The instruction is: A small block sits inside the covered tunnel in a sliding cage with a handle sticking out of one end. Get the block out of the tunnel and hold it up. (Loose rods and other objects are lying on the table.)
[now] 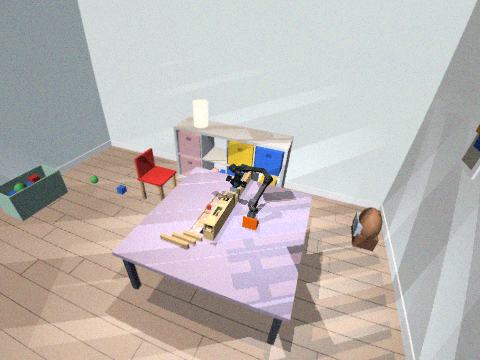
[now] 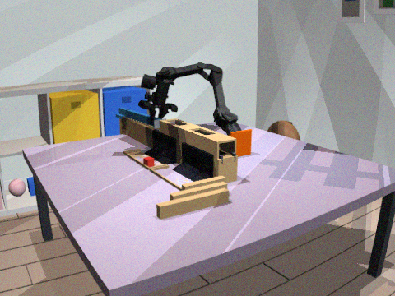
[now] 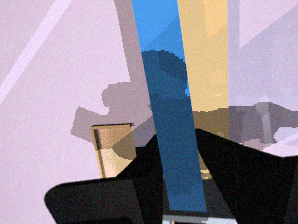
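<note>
A child's playroom
A small red chair (image 1: 156, 175) stands at left, near an open toy bin (image 1: 35, 197) holding balls and blocks; colored cubbies (image 1: 241, 153) (image 2: 75, 117) line the back wall.

The black arm (image 1: 263, 192) (image 2: 218, 88) arches up from its base and bends over, its wrist (image 2: 161, 92) pointing downward. The jaws stand partly closed, clamped on something between them.
</note>
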